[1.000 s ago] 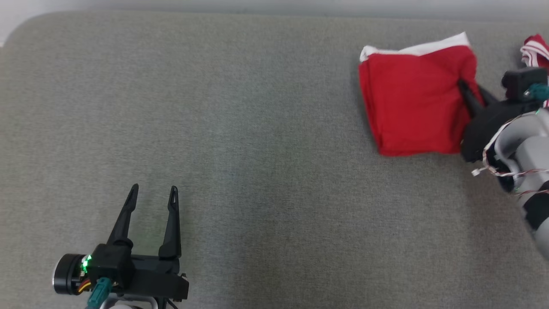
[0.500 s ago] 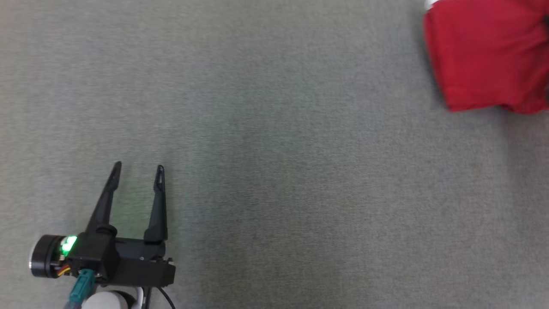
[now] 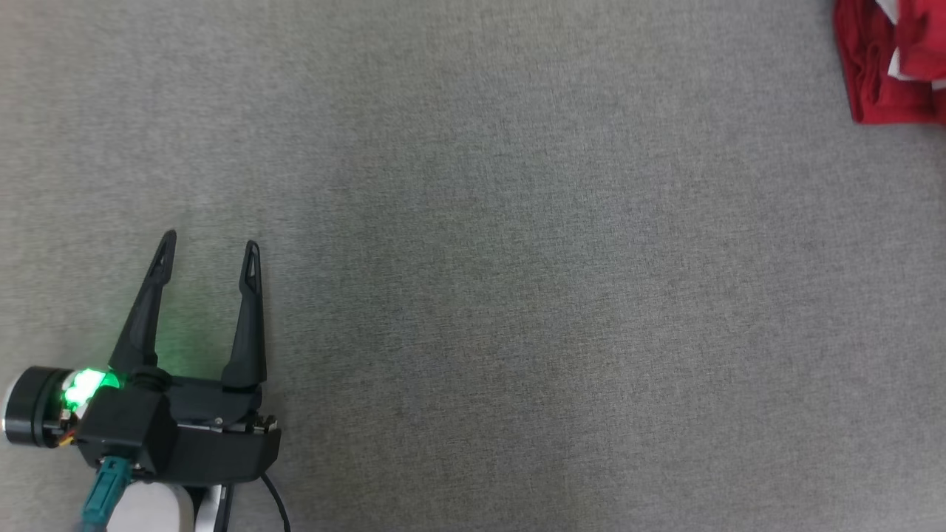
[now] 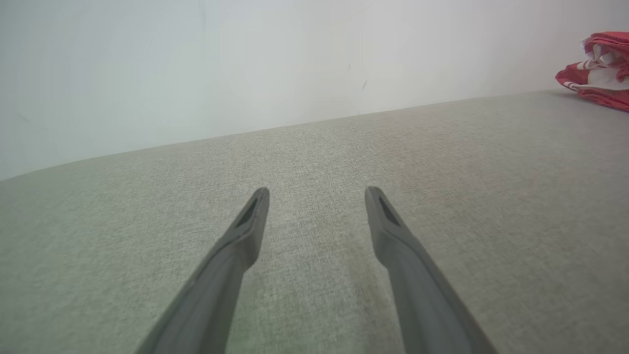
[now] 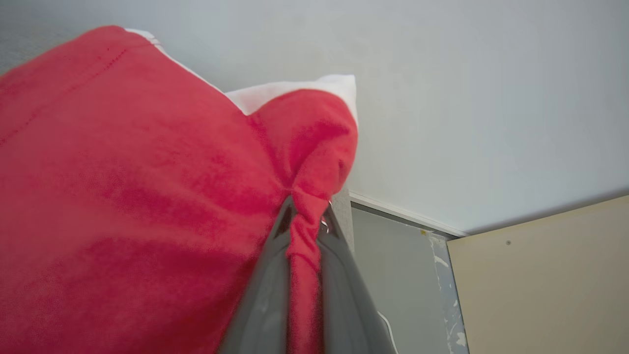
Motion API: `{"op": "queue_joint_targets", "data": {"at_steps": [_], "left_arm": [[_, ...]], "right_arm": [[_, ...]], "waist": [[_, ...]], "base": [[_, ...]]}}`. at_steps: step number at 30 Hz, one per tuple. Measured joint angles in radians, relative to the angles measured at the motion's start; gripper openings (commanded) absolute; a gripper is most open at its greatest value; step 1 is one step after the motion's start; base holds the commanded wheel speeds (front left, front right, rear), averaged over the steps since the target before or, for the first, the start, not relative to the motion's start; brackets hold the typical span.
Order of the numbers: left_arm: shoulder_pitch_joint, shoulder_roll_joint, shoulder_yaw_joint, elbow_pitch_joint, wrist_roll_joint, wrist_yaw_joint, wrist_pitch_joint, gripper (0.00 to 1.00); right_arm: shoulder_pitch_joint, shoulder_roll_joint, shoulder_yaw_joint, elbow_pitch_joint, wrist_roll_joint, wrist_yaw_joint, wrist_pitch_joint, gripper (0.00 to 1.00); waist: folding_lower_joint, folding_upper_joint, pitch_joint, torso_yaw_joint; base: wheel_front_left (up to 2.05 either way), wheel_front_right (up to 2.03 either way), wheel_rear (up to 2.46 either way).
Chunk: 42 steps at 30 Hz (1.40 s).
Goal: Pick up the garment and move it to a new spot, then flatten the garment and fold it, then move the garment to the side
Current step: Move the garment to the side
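The grey fabric surface point(image 3: 517, 258) runs back to a pale wall point(image 4: 245, 64). The red garment point(image 5: 147, 196) hangs bunched toward the surface's far right, lifted against the wall. The right gripper point(image 5: 307, 211) pinches a fold of it, fingers nearly together. The left gripper point(image 3: 210, 241) hovers low over the left side, fingers spread wide and pointing toward the wall.

Table point(image 3: 532, 281) covered in grey woven cloth, spread beneath and ahead of left jaws and well out to their right. Faint green glow point(image 3: 188, 347) cast on cloth between left jaws. Pale plain wall point(image 4: 236, 69) seen beyond table's far edge, ahead of left jaws; few small dark marks noted on it. Past right jaws: pale wall, white strip point(image 5: 408, 215) run along its edge, grey panel point(image 5: 398, 275) set against strip, beige board point(image 5: 540, 280) butted to panel, white flecks scattered along joint. Light soft, even.
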Motion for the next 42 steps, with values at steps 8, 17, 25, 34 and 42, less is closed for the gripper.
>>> {"op": "queue_joint_targets", "data": {"at_steps": [8, 17, 25, 34, 42], "left_arm": [[-0.007, 0.008, -0.004, -0.062, 0.007, 0.004, 0.0, 1.0], [-0.007, 0.011, -0.001, -0.079, 0.007, 0.012, 0.0, 1.0], [0.015, -0.004, 0.014, -0.055, -0.014, 0.026, 0.0, 1.0], [0.1, -0.027, 0.053, 0.008, -0.035, 0.043, 0.0, 1.0], [0.177, -0.039, 0.083, 0.06, -0.058, 0.043, 0.0, 1.0]], "right_arm": [[-0.056, -0.042, 0.022, 0.021, -0.095, 0.0, -0.022, 0.0], [-0.1, -0.015, 0.031, 0.081, -0.192, 0.0, -0.019, 1.0], [-0.127, 0.051, -0.068, 0.132, -0.203, 0.0, -0.115, 1.0], [0.003, 0.187, -0.167, 0.095, -0.101, 0.0, -0.317, 1.0], [0.21, 0.326, -0.288, 0.038, -0.065, 0.0, -0.407, 1.0]], "waist": [[0.0, 0.0, 0.049, -0.016], [0.0, 0.0, 0.058, -0.008], [-0.0001, 0.0, 0.002, -0.01], [-0.0003, -0.0003, -0.121, -0.005], [-0.0003, -0.0003, -0.251, 0.008]], "base": [[0.0, 0.0, 0.0], [0.0, 0.0, 0.0], [0.0, 0.0, 0.0], [0.0, 0.0, 0.0], [0.0, 0.0, 0.0]]}}
